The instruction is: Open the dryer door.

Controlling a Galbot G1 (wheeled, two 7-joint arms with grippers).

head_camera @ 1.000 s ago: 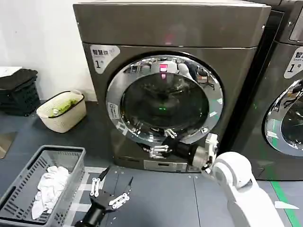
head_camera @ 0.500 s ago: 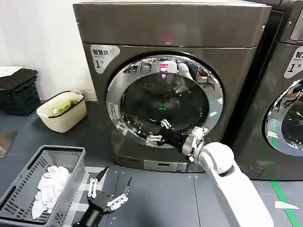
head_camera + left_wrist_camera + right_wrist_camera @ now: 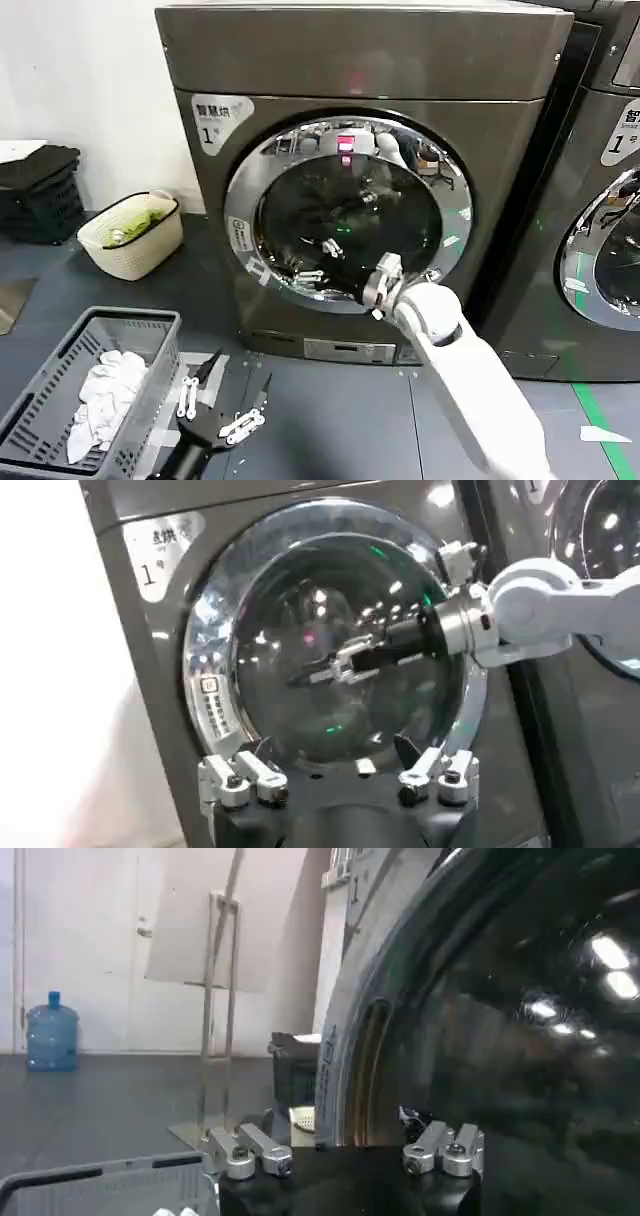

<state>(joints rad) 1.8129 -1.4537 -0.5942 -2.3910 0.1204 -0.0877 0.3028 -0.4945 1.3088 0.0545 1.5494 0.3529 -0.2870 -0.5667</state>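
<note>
Against round chrome-ringed dryer door (image 3: 348, 215), right gripper (image 3: 318, 258).

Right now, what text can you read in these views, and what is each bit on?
"1", under Chinese characters too small to read: white label on the dryer, upper left of its front.
"1", with unreadable characters above: white label on the neighbouring machine.
Small sticker on the dryer door ring: too small to read.

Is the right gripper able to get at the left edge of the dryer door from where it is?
Probably yes. The right gripper is open in front of the dryer door glass, and nothing stands between it and the chrome ring's left edge.
</note>
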